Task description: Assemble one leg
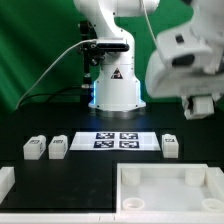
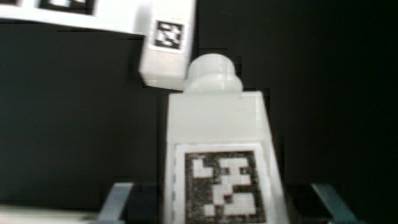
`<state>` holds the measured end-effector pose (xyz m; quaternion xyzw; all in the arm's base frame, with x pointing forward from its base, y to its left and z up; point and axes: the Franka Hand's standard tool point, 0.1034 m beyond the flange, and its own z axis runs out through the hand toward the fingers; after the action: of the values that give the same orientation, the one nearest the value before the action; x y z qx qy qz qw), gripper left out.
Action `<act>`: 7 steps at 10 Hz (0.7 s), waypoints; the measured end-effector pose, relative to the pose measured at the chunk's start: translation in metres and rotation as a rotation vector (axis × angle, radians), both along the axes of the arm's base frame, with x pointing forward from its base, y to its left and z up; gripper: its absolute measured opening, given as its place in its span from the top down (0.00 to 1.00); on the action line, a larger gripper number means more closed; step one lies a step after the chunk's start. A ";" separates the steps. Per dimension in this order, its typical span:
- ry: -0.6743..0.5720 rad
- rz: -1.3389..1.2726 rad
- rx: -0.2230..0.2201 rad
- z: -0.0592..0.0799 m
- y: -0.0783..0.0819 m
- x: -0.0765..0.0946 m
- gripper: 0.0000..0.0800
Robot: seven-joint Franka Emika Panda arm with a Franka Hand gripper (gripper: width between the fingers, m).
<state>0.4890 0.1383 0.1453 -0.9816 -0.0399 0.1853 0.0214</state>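
The hand [image 2: 222, 203] pinches one leg [image 2: 221, 140]. In the wrist view its dark fingers [image 2: 121, 200] press on both sides of the tagged lower part of the block, with the rounded peg end pointing away from the hand. In the exterior view the hand hangs high above the black tabletop [image 1: 60, 125], up and to the exterior view's right of the marker board [image 1: 118, 140].

Three more legs lie loose beside that board. Two [image 1: 35, 148] [image 1: 58, 147] are on the exterior view's left of it and one [image 1: 170, 147] on the right.

The step looks like the carry from pick-up to fitting. The rimmed square top panel [image 1: 165, 172] lies nearer the camera than the marker board, and no leg shows in the part of it in view. The next move probably calls for bringing the leg down over a corner of the panel, peg end lined up with its socket, then pressing or twisting it home.
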 end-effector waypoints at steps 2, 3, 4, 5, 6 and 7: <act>-0.155 -0.007 0.013 -0.005 -0.001 -0.004 0.64; -0.277 -0.014 0.031 -0.004 0.001 0.005 0.64; -0.370 0.029 0.052 -0.005 -0.004 0.010 0.64; -0.421 0.086 0.065 -0.001 -0.024 0.033 0.64; -0.526 0.095 0.071 0.014 -0.040 0.066 0.64; -0.618 0.095 0.075 0.026 -0.049 0.089 0.64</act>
<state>0.5775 0.0896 0.1712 -0.9870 -0.0971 -0.1226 0.0360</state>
